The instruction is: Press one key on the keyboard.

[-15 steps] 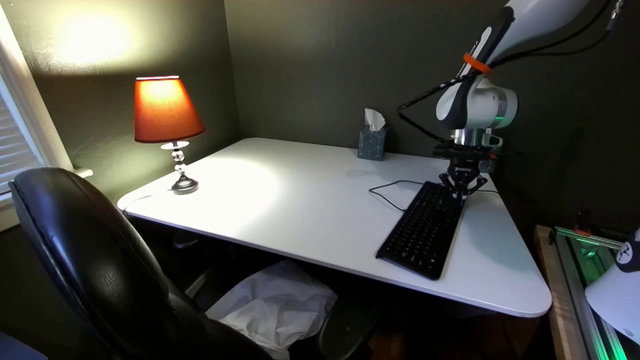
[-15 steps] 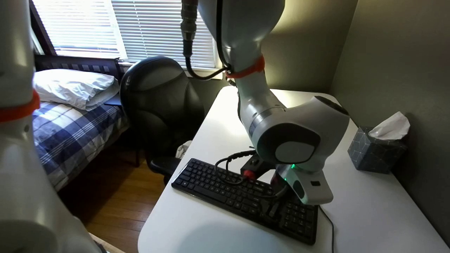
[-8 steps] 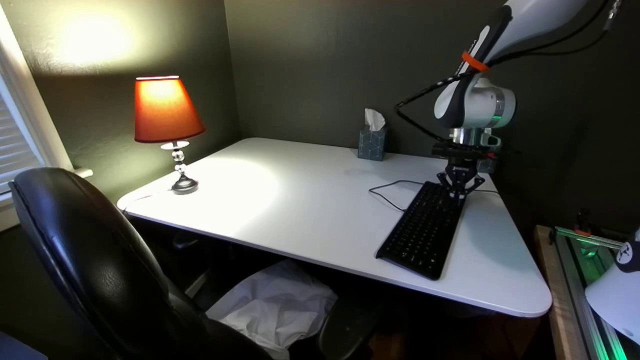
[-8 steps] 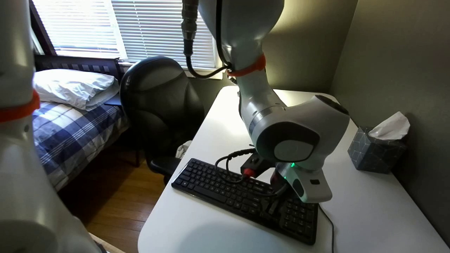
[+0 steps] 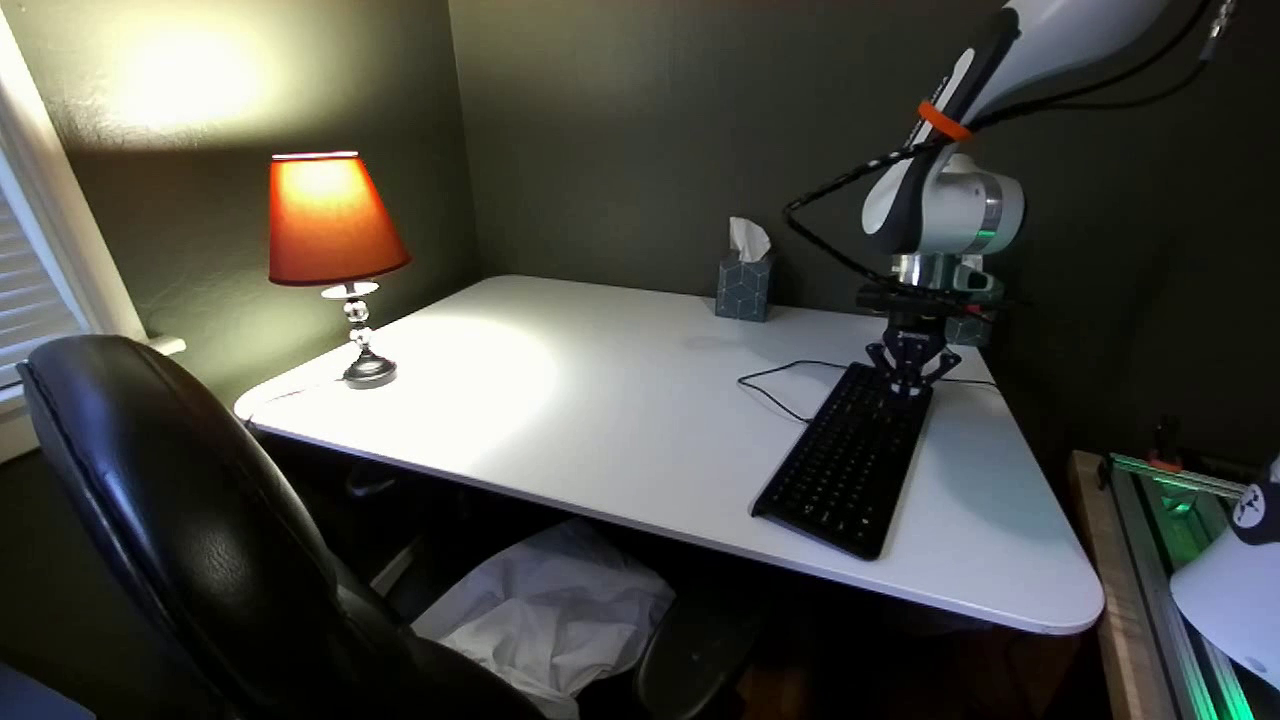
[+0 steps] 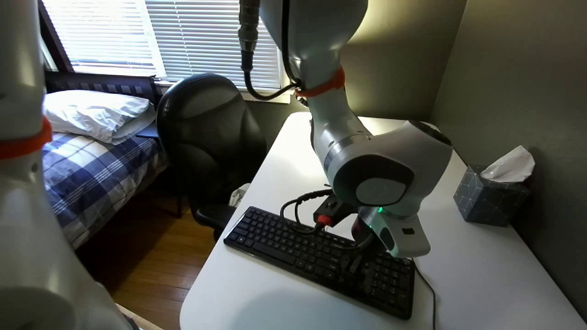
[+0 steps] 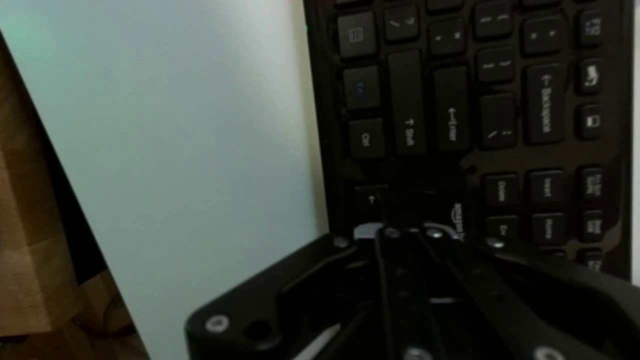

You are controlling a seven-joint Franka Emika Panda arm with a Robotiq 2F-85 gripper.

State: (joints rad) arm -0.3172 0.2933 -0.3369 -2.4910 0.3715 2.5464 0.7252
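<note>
The black keyboard point(image 5: 850, 450) lies flat on the white desk. It also shows in an exterior view point(image 6: 284, 247) and in the wrist view point(image 7: 452, 107), where its Enter, Shift and Backspace keys are readable. My gripper point(image 5: 908, 389) points down over the keyboard's far end. In the wrist view the gripper point(image 7: 407, 212) is shut with its fingertips together and nothing between them. The tips are over the arrow-key area, beside an up-arrow key point(image 7: 371, 197). The dark fingers blend into the black keys, so I cannot tell whether they touch. In an exterior view the arm partly hides the keyboard.
A thin black cable point(image 5: 765, 385) runs from the keyboard across the desk point(image 5: 620, 400). A tissue box point(image 5: 743, 288) stands by the back wall. A lit lamp point(image 5: 335, 220) stands at the far left corner. A black chair point(image 5: 170, 520) stands at the desk's front.
My arm and gripper have shifted slightly left and up in both exterior views over the keyboard's far part. The keyboard has not moved.
</note>
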